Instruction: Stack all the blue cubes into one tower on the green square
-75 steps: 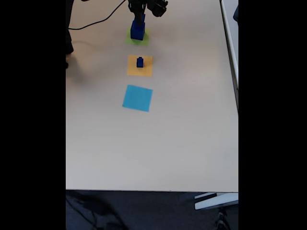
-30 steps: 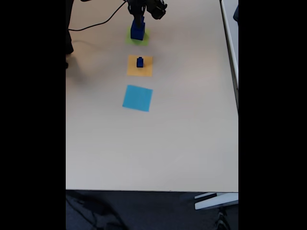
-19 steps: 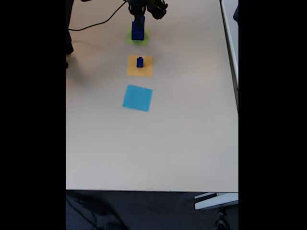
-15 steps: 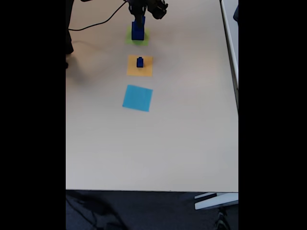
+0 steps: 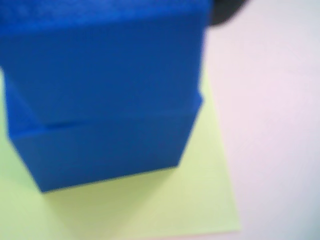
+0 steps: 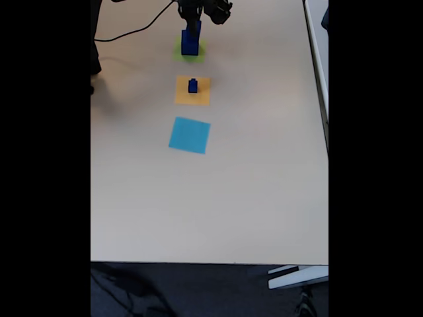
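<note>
Tower: in the wrist view two dark blue cubes sit one on the other, the upper cube (image 5: 100,55) resting on the lower cube (image 5: 105,150), with a seam between them and the lower one jutting slightly at its right corner. In the fixed view the tower (image 6: 190,41) stands at the far end of the tabletop (image 6: 251,185).
Green square: the yellow-green paper (image 5: 200,200) lies flat under the tower; the stack is on it, with bare paper showing in front and to the right in the wrist view.
Small cube: one more dark blue cube (image 6: 193,85) stands on the orange square (image 6: 202,96), well apart from the tower.
Light-blue square: the paper square (image 6: 190,135) nearer the camera carries nothing.
Hand: the hand (image 6: 192,25) is right at the tower's top in the fixed view; too small and dark to tell whether it grips the upper cube or has let go.
Step in hand: by my reading, placing the second cube on the tower, at or near release.
Next move: it calls for a straight lift clear of the stack without nudging it, then a reach to the small cube on the orange square.
Risk: the slight offset between the two cubes could let a sideways brush shift the upper one.
</note>
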### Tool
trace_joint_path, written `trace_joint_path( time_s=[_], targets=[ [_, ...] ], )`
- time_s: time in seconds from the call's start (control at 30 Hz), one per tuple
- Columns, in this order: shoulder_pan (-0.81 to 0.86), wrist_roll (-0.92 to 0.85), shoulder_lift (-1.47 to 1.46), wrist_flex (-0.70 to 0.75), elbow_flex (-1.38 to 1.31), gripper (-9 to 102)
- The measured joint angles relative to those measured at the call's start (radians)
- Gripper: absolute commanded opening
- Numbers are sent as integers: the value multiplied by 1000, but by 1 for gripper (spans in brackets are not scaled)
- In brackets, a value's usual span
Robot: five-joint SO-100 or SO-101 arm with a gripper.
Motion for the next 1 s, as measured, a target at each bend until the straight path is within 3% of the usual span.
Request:
trace_joint_path(
  time_s=[0.23,1.0],
  targets=[
    [-8,-17,0,0,0,0],
    [17,-129,0,21,0,0]
  ],
)
